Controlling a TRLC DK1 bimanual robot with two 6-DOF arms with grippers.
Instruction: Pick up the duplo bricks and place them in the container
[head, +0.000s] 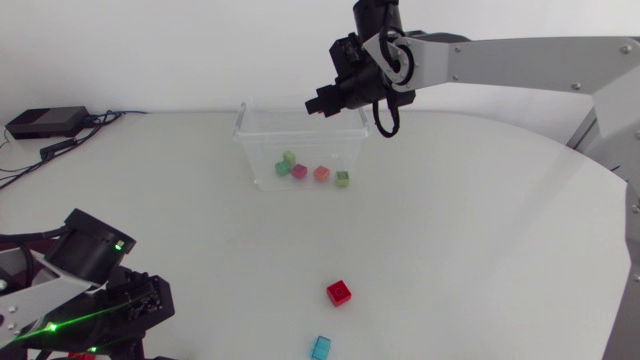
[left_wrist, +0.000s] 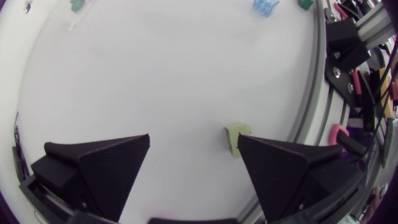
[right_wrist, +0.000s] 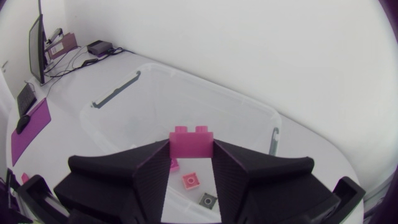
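Several loose bricks on the table, one pink brick clamped over the bin

Far left, the left arm's matte black gripper (left_wrist: 194, 140) sits low over the white table (left_wrist: 161, 74) with its fingers spread wide and nothing between them; a pale yellow-green duplo brick (left_wrist: 237, 138) lies just beside the inner edge of one fingertip. Toward the middle, a red duplo brick (head: 339, 293) and a light blue duplo brick (head: 321, 347) lie near each other, well apart from the clear plastic container (head: 243, 140). That box holds five small bricks (head: 299, 171) in greens, pink and orange-red. The right gripper (right_wrist: 191, 152) hangs at the container's far rim, clamped on a pink duplo brick (right_wrist: 191, 140) above the box's inside.
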